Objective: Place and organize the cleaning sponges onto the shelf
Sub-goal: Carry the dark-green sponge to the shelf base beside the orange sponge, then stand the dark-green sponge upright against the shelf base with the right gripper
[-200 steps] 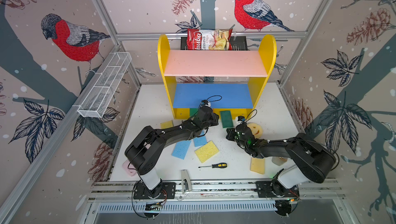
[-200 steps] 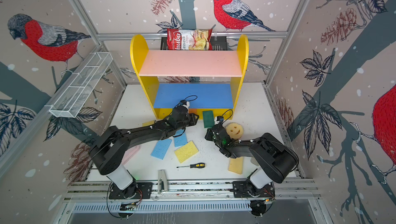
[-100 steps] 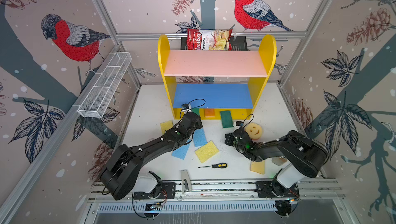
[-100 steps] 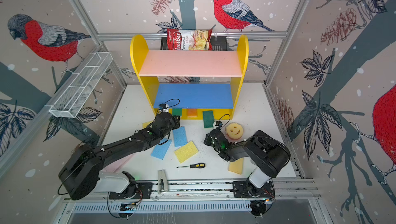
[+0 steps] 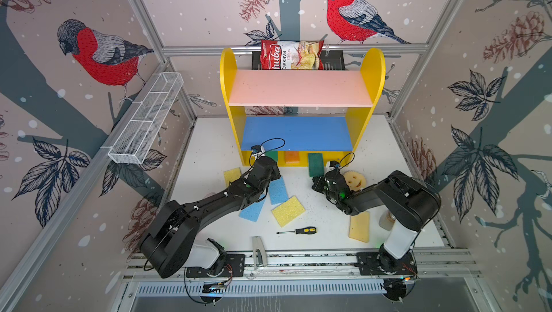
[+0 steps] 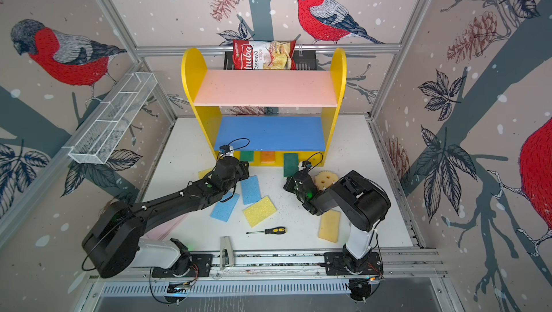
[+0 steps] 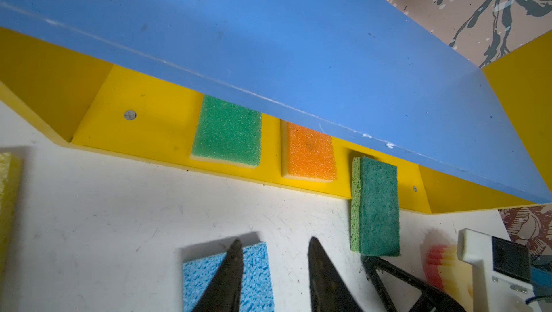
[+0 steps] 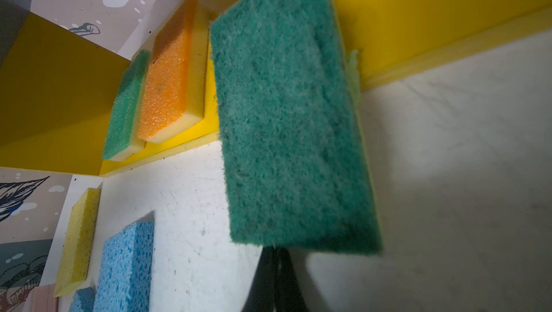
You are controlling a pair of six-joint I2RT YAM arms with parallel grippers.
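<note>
Access to the shelf point(image 5: 227, 86) base is a low slot under the blue board point(image 5: 297, 133). The green sponge point(image 7: 227, 130), orange sponge point(image 7: 309, 153) and dark green sponge point(image 7: 375, 206) fill its middle; the dark green sponge overhangs onto the counter point(image 7: 104, 221). Both ends of the base are free. The blue board and pink board point(image 5: 300, 88) tops are free.

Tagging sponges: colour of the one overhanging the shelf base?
Dark green sponge; right wrist view shows it best.
</note>
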